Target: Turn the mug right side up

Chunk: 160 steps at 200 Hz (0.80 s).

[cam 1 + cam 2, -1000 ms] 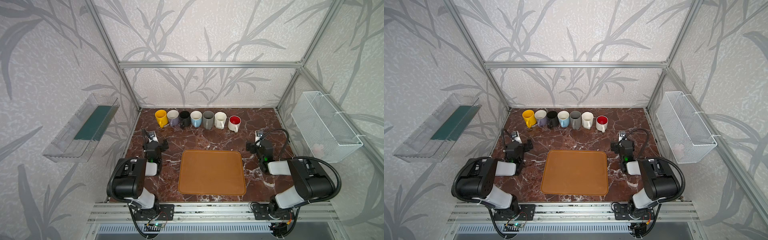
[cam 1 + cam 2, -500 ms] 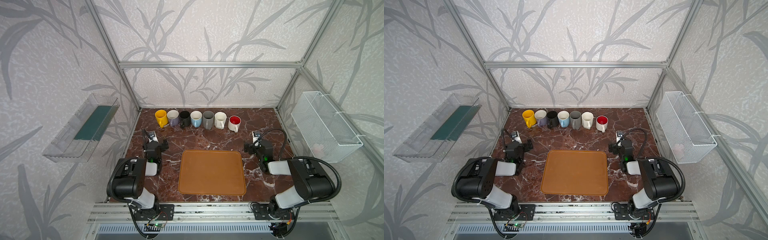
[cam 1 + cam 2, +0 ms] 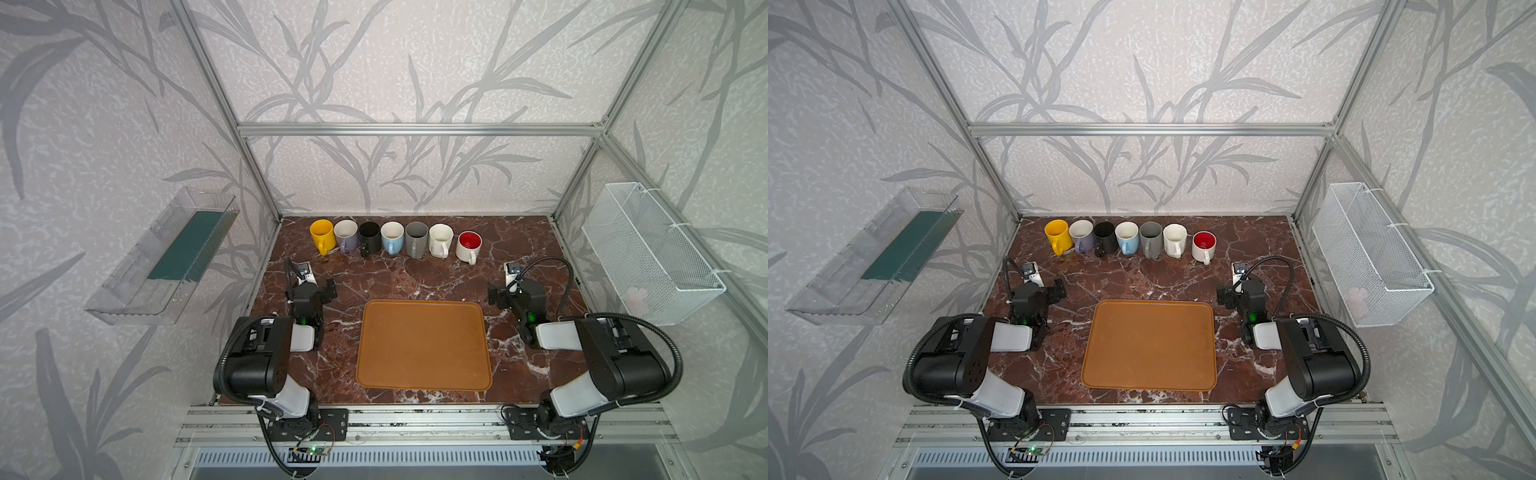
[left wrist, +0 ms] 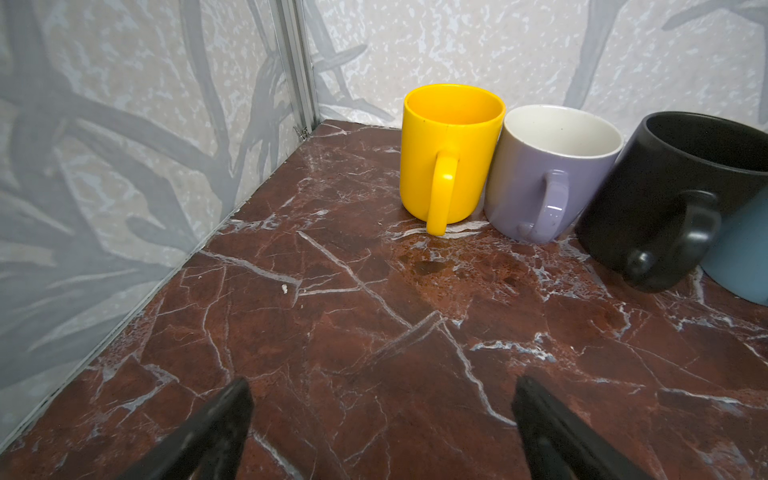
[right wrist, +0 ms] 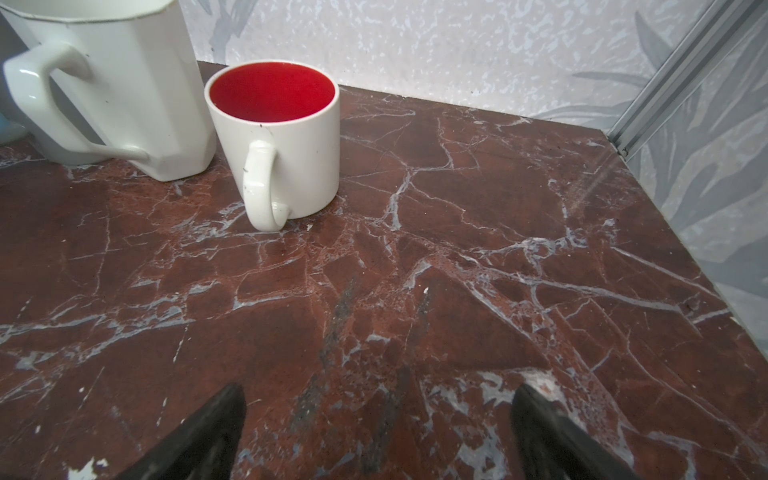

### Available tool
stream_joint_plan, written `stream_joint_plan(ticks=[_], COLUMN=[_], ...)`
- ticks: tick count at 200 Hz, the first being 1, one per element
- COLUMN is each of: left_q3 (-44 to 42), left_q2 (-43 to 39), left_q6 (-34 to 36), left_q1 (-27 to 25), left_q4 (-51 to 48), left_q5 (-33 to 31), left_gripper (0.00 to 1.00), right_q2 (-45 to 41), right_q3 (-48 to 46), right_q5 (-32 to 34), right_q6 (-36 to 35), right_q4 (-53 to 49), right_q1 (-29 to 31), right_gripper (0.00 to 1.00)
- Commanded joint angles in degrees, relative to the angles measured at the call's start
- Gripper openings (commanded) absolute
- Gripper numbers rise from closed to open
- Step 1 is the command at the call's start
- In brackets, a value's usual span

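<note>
A row of mugs [image 3: 392, 236] stands mouth-up along the back of the marble bench [image 3: 415, 278], running from the yellow mug [image 4: 451, 149] to the red-lined white mug [image 5: 286, 141]. The left fingers [image 4: 216, 432] are spread wide and grasp nothing, facing the yellow mug. The right fingers [image 5: 208, 432] are likewise released, facing the red-lined white mug. A brown tray [image 3: 424, 345] lies between the arms.

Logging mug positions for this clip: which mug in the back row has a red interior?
The white mug at the row's right end, beside the faceted white mug. It alone is red inside.
</note>
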Motion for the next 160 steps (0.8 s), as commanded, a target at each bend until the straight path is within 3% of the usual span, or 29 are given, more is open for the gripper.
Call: stream_joint_plan(ticks=[1,31,50,80,160], left_q3=[0.8,0.8,0.5,-1.1,0.3], left_q2=[0.3,0.3,0.3,0.1,0.1], left_q6=[1.2,1.2,4.8,5.5,4.5], left_q1=[0.1,0.1,0.2,1.0,1.5], left_q4=[0.1,0.2,0.7,3.3,0.8], left_q5=[0.2,0.5,10.7,17.3,15.6], left_gripper=[0.99,0.99,0.99,0.99,0.99], right_q2=[-0.4,-0.5,-0.4,-0.4,-0.4], right_q3=[1.4,1.4,1.4,1.4,1.4], right_q5=[-0.3,-0.3,-0.3,-0.3,-0.3], right_q6=[-0.5,-0.5,-0.5,-0.5,-0.6], right_q4=[0.6,0.6,0.6,0.6,0.6], right_q1=[-0.3,-0.3,-0.3,-0.3,-0.3], right_gripper=[0.99,0.99,0.99,0.99,0.99])
